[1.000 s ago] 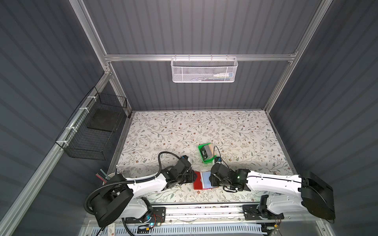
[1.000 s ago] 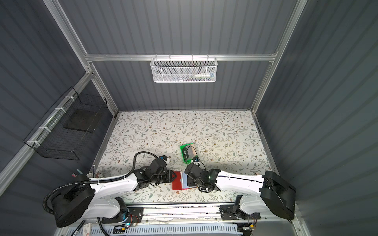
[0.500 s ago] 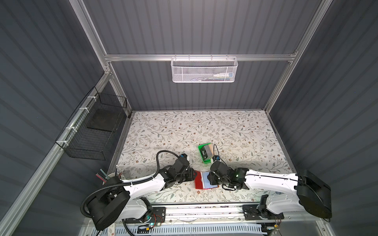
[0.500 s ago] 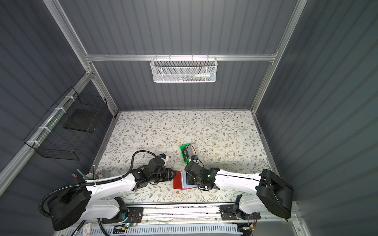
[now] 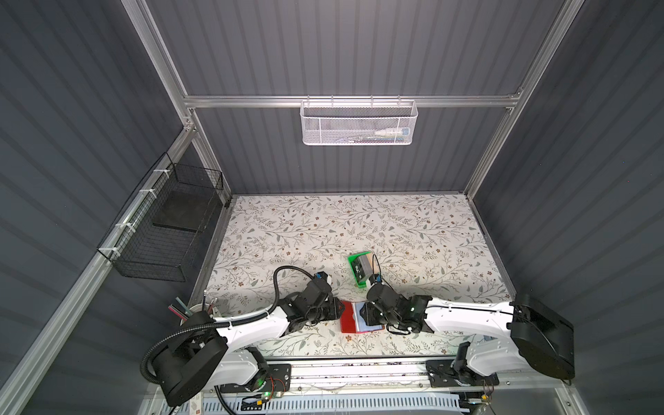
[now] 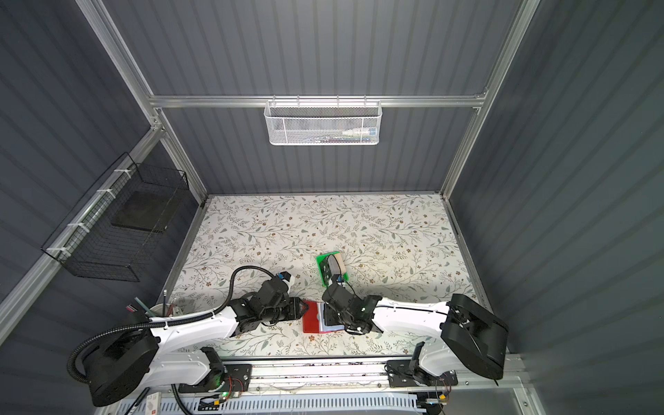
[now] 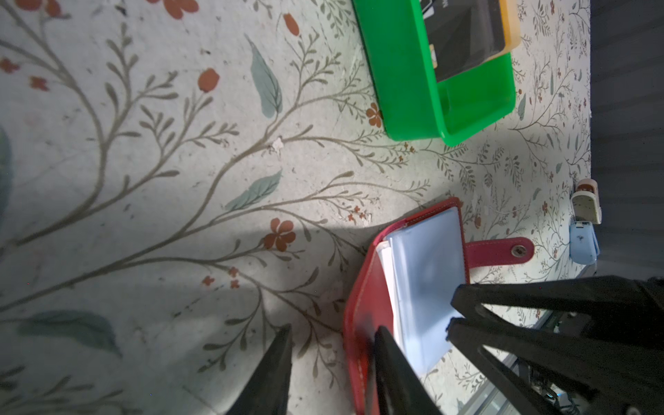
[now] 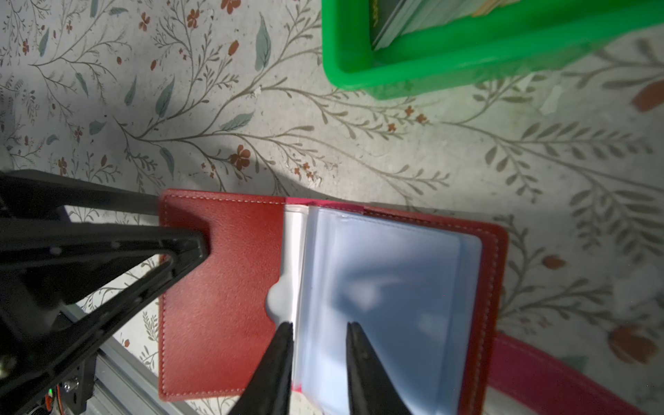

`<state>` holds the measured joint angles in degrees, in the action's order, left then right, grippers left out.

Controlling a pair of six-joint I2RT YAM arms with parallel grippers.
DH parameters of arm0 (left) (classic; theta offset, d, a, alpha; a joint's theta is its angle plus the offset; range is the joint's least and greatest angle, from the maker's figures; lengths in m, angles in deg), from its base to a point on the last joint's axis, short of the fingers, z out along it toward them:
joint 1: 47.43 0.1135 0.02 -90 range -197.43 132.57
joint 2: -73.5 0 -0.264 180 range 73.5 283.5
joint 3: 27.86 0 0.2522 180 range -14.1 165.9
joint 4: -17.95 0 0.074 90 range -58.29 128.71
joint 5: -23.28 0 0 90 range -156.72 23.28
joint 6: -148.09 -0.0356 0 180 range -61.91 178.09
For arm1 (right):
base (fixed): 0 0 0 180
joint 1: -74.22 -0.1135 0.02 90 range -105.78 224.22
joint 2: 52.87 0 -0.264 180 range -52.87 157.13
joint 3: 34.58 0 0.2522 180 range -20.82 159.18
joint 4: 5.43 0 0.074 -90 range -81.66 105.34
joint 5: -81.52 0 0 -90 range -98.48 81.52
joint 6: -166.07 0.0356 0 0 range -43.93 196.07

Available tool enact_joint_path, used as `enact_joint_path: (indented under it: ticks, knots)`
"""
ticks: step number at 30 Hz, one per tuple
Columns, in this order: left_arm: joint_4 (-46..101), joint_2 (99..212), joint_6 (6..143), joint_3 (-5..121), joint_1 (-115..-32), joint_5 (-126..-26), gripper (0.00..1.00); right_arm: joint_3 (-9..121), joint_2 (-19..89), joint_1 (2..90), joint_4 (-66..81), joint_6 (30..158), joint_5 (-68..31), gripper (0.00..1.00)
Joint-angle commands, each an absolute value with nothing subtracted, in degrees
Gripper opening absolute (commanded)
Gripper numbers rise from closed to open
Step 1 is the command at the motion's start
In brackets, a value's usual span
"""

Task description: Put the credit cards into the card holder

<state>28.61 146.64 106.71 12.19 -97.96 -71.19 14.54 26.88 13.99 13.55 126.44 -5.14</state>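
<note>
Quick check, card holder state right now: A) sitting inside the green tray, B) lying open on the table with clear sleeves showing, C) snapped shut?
B: the card holder lies open on the table, clear sleeves exposed and snap tab undone, apart from the green tray.

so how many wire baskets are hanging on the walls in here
2. A white mesh metal basket hangs from the rail on the back wall. A black wire basket hangs on the left side wall. No others show in either top view.
</note>
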Motion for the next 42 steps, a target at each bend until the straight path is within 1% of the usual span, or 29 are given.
enact_joint_path:
  ticks: [1, 5, 11, 14, 19, 22, 25, 30, 35, 42]
  knots:
    - [29.2, 147.4, 106.1, 12.5, -97.5, -71.2, 0.39, 15.3, 28.4, 14.6, 13.2, 127.9, -5.0, 0.29]
    - [29.4, 147.9, 105.9, 12.5, -97.3, -71.1, 0.39, 16.3, 29.5, 15.0, 18.4, 130.5, -1.4, 0.26]
    - [28.4, 150.3, 105.7, 12.2, -97.2, -72.9, 0.38, 14.3, 29.8, 15.0, 20.0, 133.0, -1.0, 0.25]
    - [27.6, 151.4, 105.6, 12.4, -97.2, -73.1, 0.38, 13.6, 27.4, 14.9, 18.3, 132.5, -1.7, 0.25]
    - [25.4, 152.5, 105.8, 12.3, -96.6, -75.0, 0.35, 13.9, 23.5, 14.9, 16.6, 130.2, -2.3, 0.25]
    - [24.8, 152.7, 105.9, 12.6, -96.1, -75.8, 0.34, 12.9, 22.9, 14.9, 12.2, 129.0, -6.6, 0.26]
    - [24.8, 152.2, 106.0, 12.7, -95.5, -76.3, 0.33, 12.6, 24.5, 14.7, 8.4, 129.1, -10.4, 0.26]
    - [26.4, 150.8, 105.6, 13.6, -95.1, -77.0, 0.35, 13.2, 28.6, 13.8, 4.6, 128.5, -13.6, 0.22]
    - [31.2, 147.4, 104.9, 14.5, -94.9, -76.1, 0.35, 14.1, 32.5, 13.7, 2.3, 128.9, -15.0, 0.2]
    - [38.7, 141.5, 103.0, 16.8, -94.7, -75.1, 0.35, 15.9, 37.1, 13.7, 3.1, 130.1, -15.0, 0.17]
